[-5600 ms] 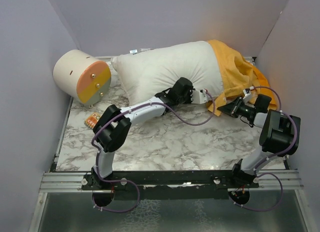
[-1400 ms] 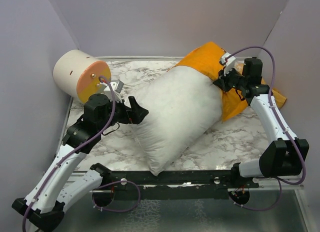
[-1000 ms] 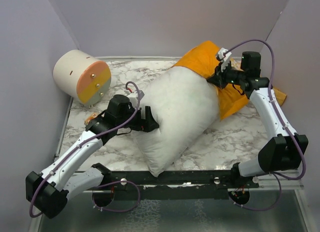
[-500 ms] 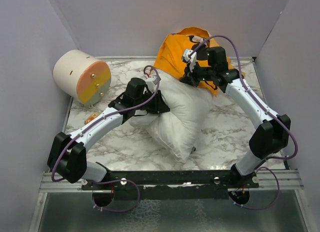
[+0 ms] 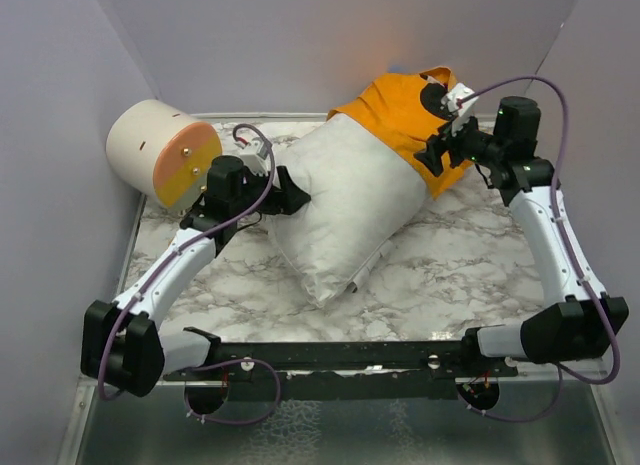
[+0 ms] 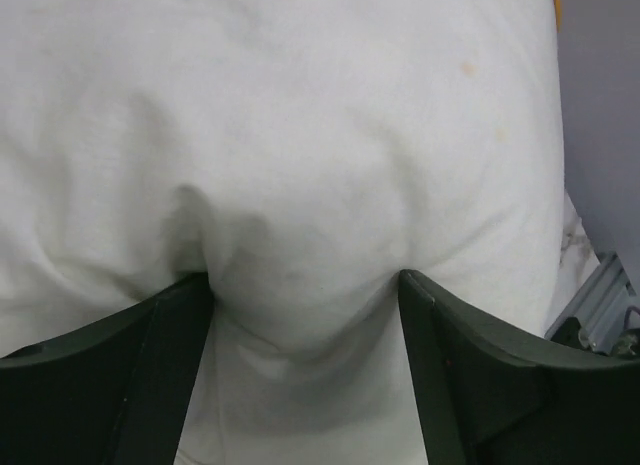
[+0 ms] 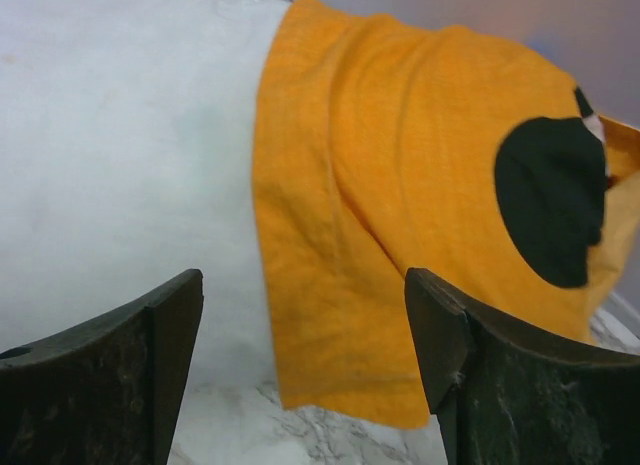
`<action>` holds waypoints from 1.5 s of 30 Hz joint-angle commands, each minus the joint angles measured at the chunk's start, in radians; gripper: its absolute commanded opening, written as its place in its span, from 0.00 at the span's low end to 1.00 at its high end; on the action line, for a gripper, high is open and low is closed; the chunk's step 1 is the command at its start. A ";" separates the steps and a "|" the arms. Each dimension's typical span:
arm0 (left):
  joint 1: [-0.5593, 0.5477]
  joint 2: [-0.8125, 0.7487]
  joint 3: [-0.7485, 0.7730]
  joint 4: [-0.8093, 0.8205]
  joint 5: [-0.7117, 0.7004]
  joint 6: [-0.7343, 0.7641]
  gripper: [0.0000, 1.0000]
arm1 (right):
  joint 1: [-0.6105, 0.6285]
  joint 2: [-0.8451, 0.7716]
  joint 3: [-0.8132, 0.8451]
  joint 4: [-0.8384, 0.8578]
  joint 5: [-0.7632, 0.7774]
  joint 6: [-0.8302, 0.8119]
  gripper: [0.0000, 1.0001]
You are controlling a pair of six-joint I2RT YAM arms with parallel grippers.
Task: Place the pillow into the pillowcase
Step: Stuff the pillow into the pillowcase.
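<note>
We see the white pillow (image 5: 345,200) lying slantwise on the marble tabletop (image 5: 470,265), with our left hand (image 5: 290,197) spread wide and pressed into its side. Its far end sits inside the orange pillowcase (image 5: 400,110). Our right hand (image 5: 435,153), also wide, hovers beside it gripping nothing.

The far end of the pillow (image 5: 345,200) is tucked inside the pillowcase (image 5: 400,115) and cannot be seen. The tips of the left gripper (image 6: 302,280) sink into the soft pillow, out of sight. The bottom edge of the right wrist view cuts off the fingers of the right gripper (image 7: 305,285). From above, it looks too small to tell if it touches the pillowcase.
</note>
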 commanded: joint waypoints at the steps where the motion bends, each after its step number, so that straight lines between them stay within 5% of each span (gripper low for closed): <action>1: 0.023 -0.117 0.065 -0.136 -0.104 0.105 0.81 | -0.090 -0.052 -0.062 -0.009 -0.051 0.013 0.86; 6: 0.042 -0.254 0.020 -0.156 0.047 0.036 0.99 | -0.096 -0.109 -0.187 0.008 -0.024 -0.055 1.00; 10: 0.048 -0.336 -0.066 -0.140 0.172 -0.074 0.99 | -0.096 -0.097 -0.271 0.063 0.102 -0.080 1.00; 16: 0.049 -0.401 -0.197 -0.235 0.145 -0.099 0.96 | -0.096 -0.006 -0.288 0.144 0.248 -0.088 0.99; 22: 0.045 -0.380 -0.371 -0.022 0.151 -0.246 0.96 | -0.096 0.053 -0.282 0.215 0.260 -0.106 0.97; 26: 0.044 -0.319 -0.373 0.086 0.154 -0.276 0.96 | -0.096 0.076 -0.256 0.210 0.234 -0.109 0.81; 34: 0.038 -0.210 -0.329 0.201 0.154 -0.290 0.91 | -0.096 0.040 -0.225 0.078 0.038 -0.161 0.18; 39: 0.032 -0.114 -0.276 0.247 0.158 -0.277 0.76 | -0.095 0.011 -0.138 -0.095 -0.229 -0.212 0.04; 45: 0.014 -0.018 -0.179 0.278 0.166 -0.264 0.51 | 0.003 0.086 0.065 -0.236 -0.457 -0.171 0.01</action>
